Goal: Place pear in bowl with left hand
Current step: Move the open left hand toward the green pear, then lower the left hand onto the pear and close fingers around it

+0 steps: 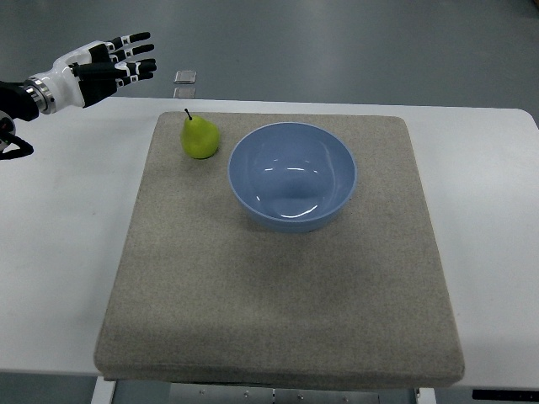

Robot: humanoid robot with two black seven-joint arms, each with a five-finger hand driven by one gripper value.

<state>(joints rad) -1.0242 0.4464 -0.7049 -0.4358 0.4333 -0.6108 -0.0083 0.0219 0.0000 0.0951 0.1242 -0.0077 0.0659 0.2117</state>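
Note:
A green pear (200,137) with a dark stem stands upright on the beige mat (278,295), just left of the light blue bowl (292,175). The bowl holds nothing. My left hand (114,63) is at the upper left, above the table's far edge, up and to the left of the pear and apart from it. Its fingers are stretched out and hold nothing. The right arm is out of the picture.
The mat lies on a white table (59,252). A small clear square object (185,77) lies on the floor beyond the table's far edge, right of my left hand.

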